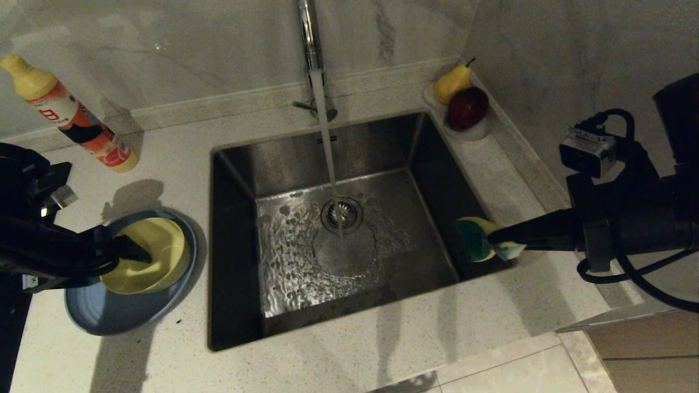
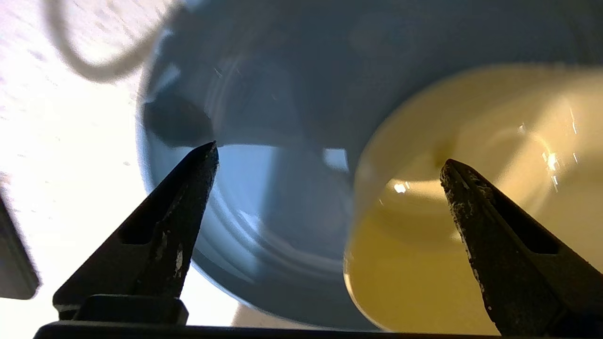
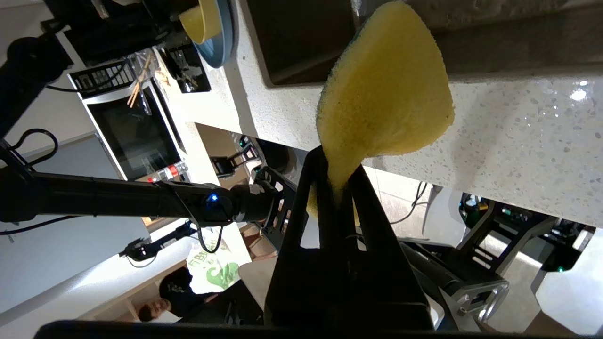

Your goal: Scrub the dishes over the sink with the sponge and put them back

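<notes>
With its two fingers spread wide and holding nothing, we find the left end effector (image 2: 330, 162) poised over the yellow bowl (image 1: 147, 254), one finger inside it, the other outside over the blue plate (image 1: 109, 314) beneath. We judge the bowl rigid, glazed, breakable and slick if wet; its rim wall is the sensible place to pinch. The right end effector (image 1: 491, 237) is clamped on one end of the sponge (image 1: 474, 238), soft and light, at the sink's (image 1: 235, 218) right edge. Water runs from the tap (image 1: 311, 38) onto the drain. Plate and bowl sit on the pale speckled tabletop (image 1: 338, 360) left of the sink; a detergent bottle (image 1: 71, 114) stands far left, a pear (image 1: 452, 83) and red fruit (image 1: 467, 107) far right against marble walls.
</notes>
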